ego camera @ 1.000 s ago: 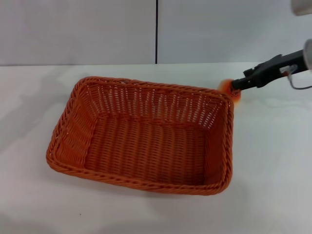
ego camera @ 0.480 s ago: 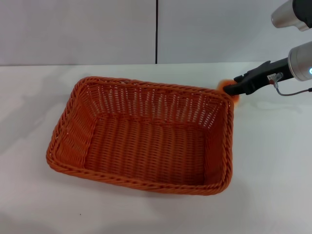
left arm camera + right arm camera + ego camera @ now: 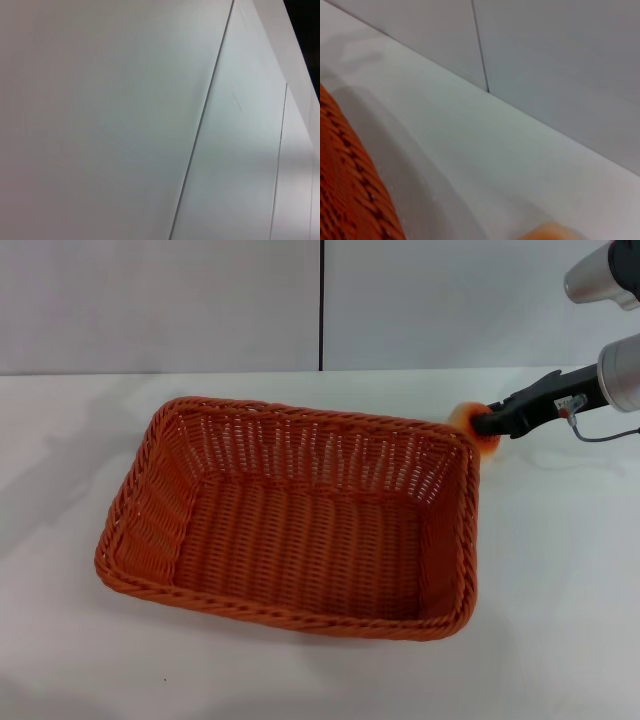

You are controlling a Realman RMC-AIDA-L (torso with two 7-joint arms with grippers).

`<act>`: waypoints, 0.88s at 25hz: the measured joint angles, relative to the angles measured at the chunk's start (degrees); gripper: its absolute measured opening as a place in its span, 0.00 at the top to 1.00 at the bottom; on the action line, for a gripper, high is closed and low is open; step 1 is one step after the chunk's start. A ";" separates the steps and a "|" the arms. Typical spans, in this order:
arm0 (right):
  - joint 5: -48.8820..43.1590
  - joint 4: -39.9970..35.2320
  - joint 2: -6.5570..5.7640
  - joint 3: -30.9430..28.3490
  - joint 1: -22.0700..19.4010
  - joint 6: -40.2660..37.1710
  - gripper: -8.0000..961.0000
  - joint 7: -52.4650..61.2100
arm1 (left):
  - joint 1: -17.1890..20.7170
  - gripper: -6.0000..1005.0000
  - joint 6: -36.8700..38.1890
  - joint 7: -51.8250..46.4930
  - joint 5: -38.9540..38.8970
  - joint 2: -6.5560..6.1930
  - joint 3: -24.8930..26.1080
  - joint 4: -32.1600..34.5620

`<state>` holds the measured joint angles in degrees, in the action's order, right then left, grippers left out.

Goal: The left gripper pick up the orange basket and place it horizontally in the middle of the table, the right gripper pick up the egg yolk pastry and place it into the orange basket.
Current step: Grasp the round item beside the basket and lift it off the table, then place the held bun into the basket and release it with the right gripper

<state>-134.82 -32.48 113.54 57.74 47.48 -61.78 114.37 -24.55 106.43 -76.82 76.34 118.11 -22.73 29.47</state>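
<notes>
since half a second ago the right gripper (image 3: 487,422) has shifted slightly toward the right and a touch lower; the orange basket (image 3: 290,515) has not moved. the gripper sits just past the basket's far right corner, closed on the egg yolk pastry (image 3: 466,420), which shows only as an orange-cream blur mostly hidden behind the black fingers. the basket rests on the white table (image 3: 560,570), lying askew. the right wrist view catches the basket rim (image 3: 350,185) and a sliver of pastry (image 3: 552,232). the left gripper is out of sight.
</notes>
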 joint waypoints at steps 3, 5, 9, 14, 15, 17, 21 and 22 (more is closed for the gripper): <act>0.48 -1.06 0.08 -0.31 -0.64 0.00 0.77 -0.05 | 0.09 0.34 0.00 0.00 0.00 -0.02 -0.39 -0.10; 1.60 -2.73 0.19 -0.62 -1.65 -0.20 0.78 -0.06 | 0.25 0.34 0.00 0.01 -0.01 -0.05 -0.56 -0.11; 6.78 -7.74 0.71 -1.63 -4.97 -0.72 0.81 -0.42 | 0.41 0.34 0.00 0.01 -0.09 -0.13 -0.57 -0.19; 21.05 -17.59 2.74 -4.80 -11.61 -6.26 0.85 -7.77 | 0.59 0.34 0.00 0.00 -0.01 -0.24 -0.56 -0.20; 29.39 -20.57 3.38 -6.75 -14.06 -12.49 0.86 -13.32 | 0.62 0.34 0.00 -0.02 -0.01 -0.25 -0.56 -0.11; 32.58 -21.54 3.55 -7.61 -14.95 -15.52 0.87 -15.64 | 0.65 0.34 0.03 -0.04 0.00 -0.25 -0.56 -0.01; 41.04 -23.02 3.85 -9.60 -16.28 -29.60 0.90 -22.58 | 0.72 0.34 0.08 -0.05 0.03 -0.26 -0.55 0.11; 41.64 -23.04 3.77 -9.56 -15.72 -34.57 0.91 -23.25 | 0.72 0.34 0.09 -0.04 0.03 -0.25 -0.56 0.13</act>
<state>-93.18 -55.52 117.31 48.18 31.76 -96.35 91.11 -23.82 106.52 -76.86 76.38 117.85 -23.29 29.59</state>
